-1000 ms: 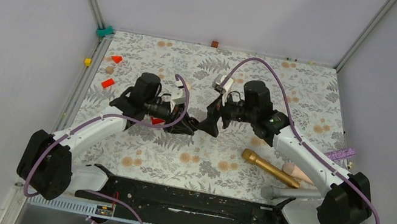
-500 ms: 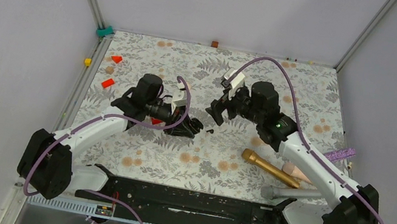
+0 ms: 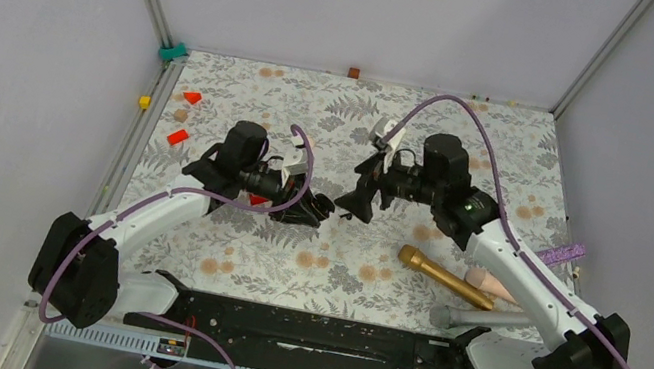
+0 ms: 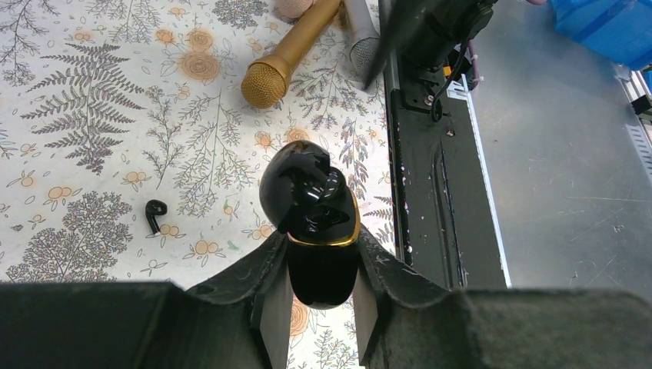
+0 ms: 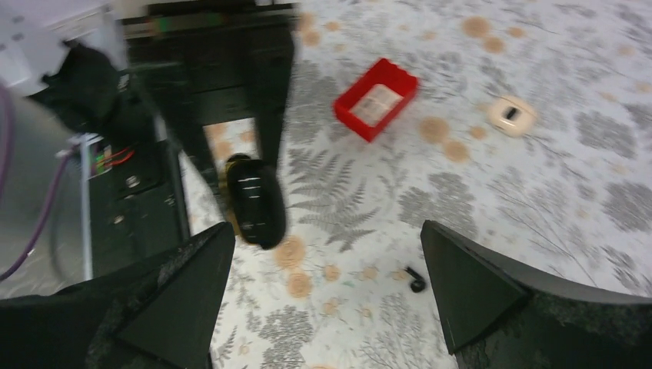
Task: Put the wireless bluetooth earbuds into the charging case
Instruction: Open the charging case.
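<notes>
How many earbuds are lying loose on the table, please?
1: a black earbud on the table beside the charging case in the left end effector; more may be hidden.

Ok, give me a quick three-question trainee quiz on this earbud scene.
1. True or false: the left end effector grips the charging case.
2. Where does the loose black earbud lie? A) inside the case B) on the table C) in the right end effector
3. Fill in: the right end effector's jaws stand ____.
Key: 1 true; 2 B; 3 open.
</notes>
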`<act>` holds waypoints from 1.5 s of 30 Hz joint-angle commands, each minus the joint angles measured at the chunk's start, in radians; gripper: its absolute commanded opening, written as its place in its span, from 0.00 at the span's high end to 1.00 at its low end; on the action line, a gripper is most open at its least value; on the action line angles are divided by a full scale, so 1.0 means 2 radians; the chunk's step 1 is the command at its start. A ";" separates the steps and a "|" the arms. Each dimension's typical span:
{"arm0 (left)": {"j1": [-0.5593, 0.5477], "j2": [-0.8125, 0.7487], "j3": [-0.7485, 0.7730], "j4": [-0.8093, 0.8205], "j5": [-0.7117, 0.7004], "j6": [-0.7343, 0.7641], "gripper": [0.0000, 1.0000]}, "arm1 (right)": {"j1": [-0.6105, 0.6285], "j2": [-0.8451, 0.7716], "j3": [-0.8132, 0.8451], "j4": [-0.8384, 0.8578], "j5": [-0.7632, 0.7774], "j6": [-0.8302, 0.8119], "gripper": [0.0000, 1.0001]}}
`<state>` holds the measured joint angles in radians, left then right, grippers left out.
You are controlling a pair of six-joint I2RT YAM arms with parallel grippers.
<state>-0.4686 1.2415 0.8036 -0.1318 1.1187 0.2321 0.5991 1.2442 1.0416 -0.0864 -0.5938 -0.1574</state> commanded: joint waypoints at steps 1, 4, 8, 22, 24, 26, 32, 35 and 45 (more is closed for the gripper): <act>0.000 -0.006 0.024 0.011 0.020 0.009 1.00 | 0.033 -0.004 -0.001 -0.022 -0.096 -0.040 0.01; 0.000 -0.008 0.024 0.011 0.020 0.008 1.00 | 0.045 -0.001 0.001 -0.021 -0.078 -0.039 0.01; 0.000 -0.008 0.024 0.011 0.021 0.007 1.00 | 0.052 0.009 0.001 -0.013 -0.031 -0.036 0.01; 0.000 -0.010 0.022 0.011 0.021 0.008 1.00 | 0.056 0.019 0.002 0.015 0.054 -0.023 0.00; 0.000 -0.010 0.022 0.011 0.021 0.008 1.00 | 0.056 0.015 0.002 0.015 0.056 -0.024 0.01; 0.000 -0.009 0.022 0.011 0.021 0.008 1.00 | 0.056 0.014 0.002 0.015 0.060 -0.024 0.01; 0.000 -0.009 0.022 0.011 0.020 0.010 1.00 | 0.056 0.009 0.003 0.014 0.061 -0.027 0.01; 0.000 -0.008 0.022 0.011 0.020 0.010 1.00 | 0.056 0.009 0.005 0.014 0.072 -0.030 0.01; 0.000 -0.009 0.021 0.011 0.018 0.011 1.00 | 0.055 -0.012 0.018 -0.018 0.017 -0.031 0.01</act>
<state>-0.4679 1.2415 0.8036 -0.1329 1.1191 0.2333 0.7025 1.2781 1.0393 -0.1001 -0.4812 -0.2134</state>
